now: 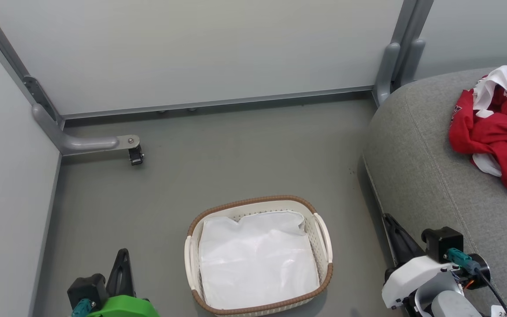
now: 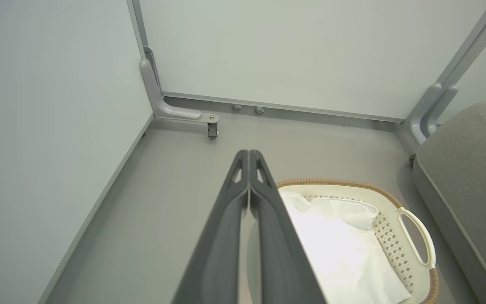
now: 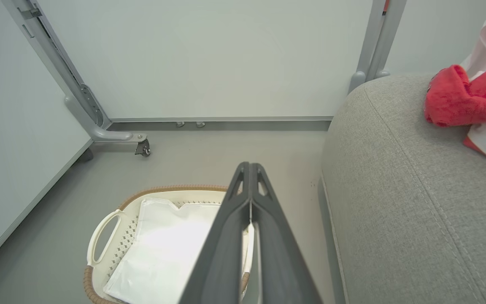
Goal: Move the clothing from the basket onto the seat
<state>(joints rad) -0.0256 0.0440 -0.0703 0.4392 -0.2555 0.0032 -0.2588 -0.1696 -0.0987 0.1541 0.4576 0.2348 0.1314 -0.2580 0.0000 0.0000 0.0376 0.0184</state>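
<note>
The red and white clothing [image 1: 500, 127] lies crumpled on the grey seat [image 1: 429, 176] at the right, and shows as clothing [image 3: 466, 97] on the seat [image 3: 399, 190] in the right wrist view. The cream basket [image 1: 321, 229] with its brown rim stands on the floor, holding just a white liner [image 1: 255, 259]. My left gripper [image 1: 123, 254] is low at the basket's left, shut with nothing in it; its fingers [image 2: 249, 156] press together. My right gripper [image 1: 387, 218] sits between basket [image 3: 103, 232] and seat, shut and empty too, tips [image 3: 249, 166] touching.
Pale partition walls stand behind and to the left, with a grey metal foot and caster [image 1: 135, 155] on the floor at the back left. Another upright post [image 1: 390, 66] rises by the seat's far corner. Grey floor [image 1: 236, 154] stretches between basket and wall.
</note>
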